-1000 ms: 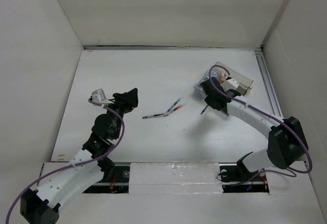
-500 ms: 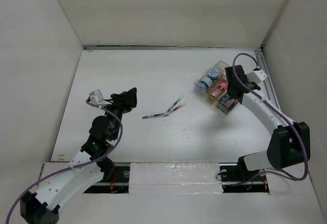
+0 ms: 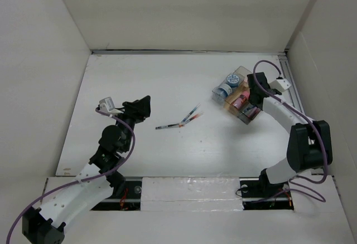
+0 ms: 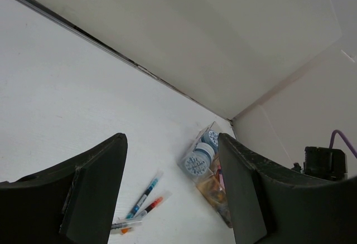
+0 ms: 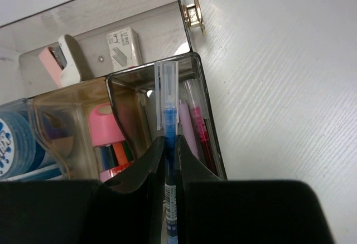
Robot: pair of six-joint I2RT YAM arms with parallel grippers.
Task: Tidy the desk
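Right end effector point(image 5: 170, 156): I see it clamped on a blue pen point(image 5: 169, 138), above the clear box point(image 5: 207, 116) at 2 o'clock.
Left end effector point(image 4: 173, 191): fingers apart, at 9 o'clock.
Worktop point(image 3: 156, 82): lies under both arms, with loose pens point(image 3: 181, 120) near its centre.

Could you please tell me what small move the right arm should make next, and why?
Probably lower slightly and open the right tool: it is shut on the blue pen, whose capped end lines up with the organizer's end compartment, where pink pens already lie.

Overhead and close wrist views of desk point(image 3: 167, 88)
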